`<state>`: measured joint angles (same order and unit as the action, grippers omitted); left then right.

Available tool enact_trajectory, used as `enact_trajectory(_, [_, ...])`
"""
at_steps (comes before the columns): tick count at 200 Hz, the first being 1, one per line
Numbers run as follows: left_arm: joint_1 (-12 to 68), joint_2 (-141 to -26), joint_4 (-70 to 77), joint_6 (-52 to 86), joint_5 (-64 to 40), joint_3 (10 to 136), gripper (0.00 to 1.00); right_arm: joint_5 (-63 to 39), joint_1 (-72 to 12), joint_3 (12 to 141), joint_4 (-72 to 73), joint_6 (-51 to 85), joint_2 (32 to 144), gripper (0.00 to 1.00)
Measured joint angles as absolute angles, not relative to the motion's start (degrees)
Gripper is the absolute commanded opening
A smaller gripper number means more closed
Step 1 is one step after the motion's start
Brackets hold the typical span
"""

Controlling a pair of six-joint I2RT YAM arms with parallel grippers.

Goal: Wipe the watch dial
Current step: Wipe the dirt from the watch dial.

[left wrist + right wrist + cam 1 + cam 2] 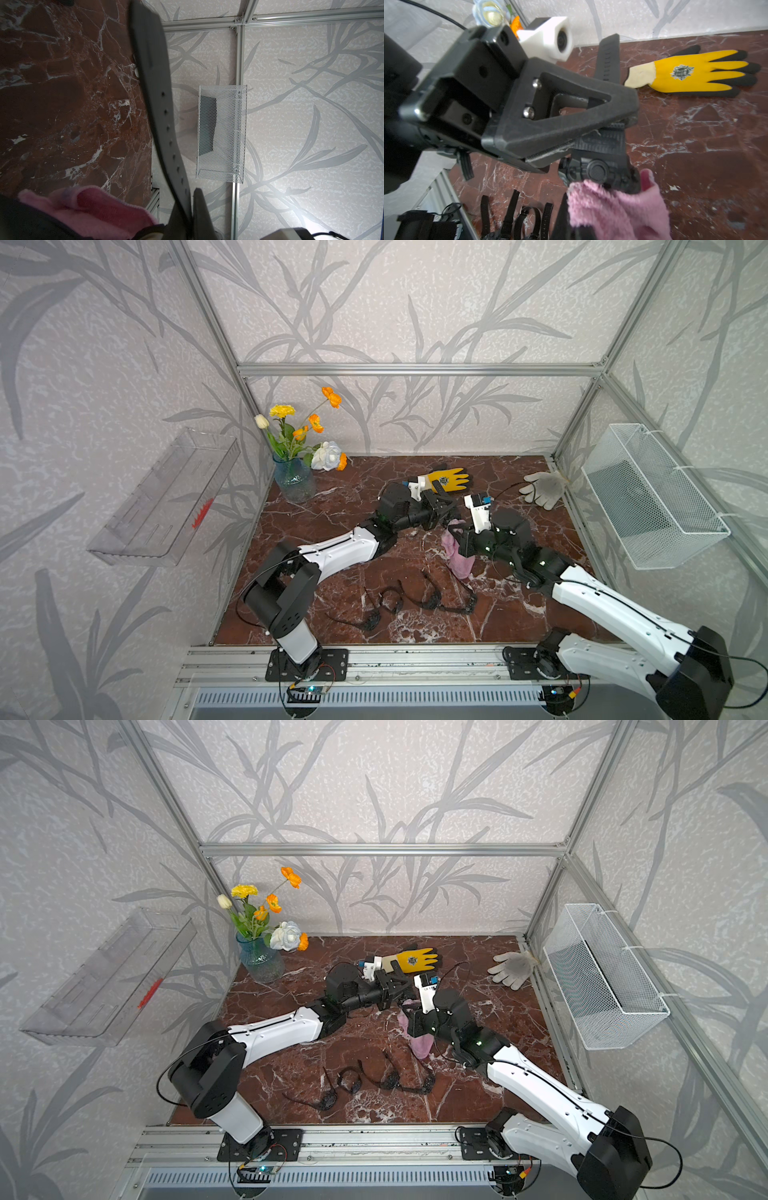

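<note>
One fluffy pink cloth [616,207] touches a knurled black watch [598,170] (strap [166,116] perforated)

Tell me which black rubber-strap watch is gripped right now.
The black rubber-strap watch clamped in the left gripper, against the pink fleece cloth; the other black watches lie loose near the marble table's front edge.

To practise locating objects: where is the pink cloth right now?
In both top views the pink cloth hangs mid-table from the right claw, against the watch the left claw holds.
</note>
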<state>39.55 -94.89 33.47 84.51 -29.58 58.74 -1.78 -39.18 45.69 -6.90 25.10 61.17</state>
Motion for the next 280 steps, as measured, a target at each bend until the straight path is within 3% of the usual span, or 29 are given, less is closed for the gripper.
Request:
enact_trajectory(78, [39.66,-94.89,33.43,84.53,-29.43,58.7,0.0,9.76,-39.59,47.16,-14.31,26.76,61.3,0.0])
enact_trajectory(202, [39.59,-94.7,33.5,84.6,-29.91,58.63,0.0,-6.09,-39.07,45.1,-5.89,25.02,60.73,0.0])
enact_trajectory(247, [39.35,-93.65,33.47,84.44,-29.39,58.33,0.0,-6.83,-39.07,45.1,-3.77,25.28,61.34,0.0])
enact_trajectory(280, [39.38,-93.56,33.45,84.42,-28.93,58.17,0.0,-1.21,-39.97,47.16,-7.38,25.28,62.17,0.0])
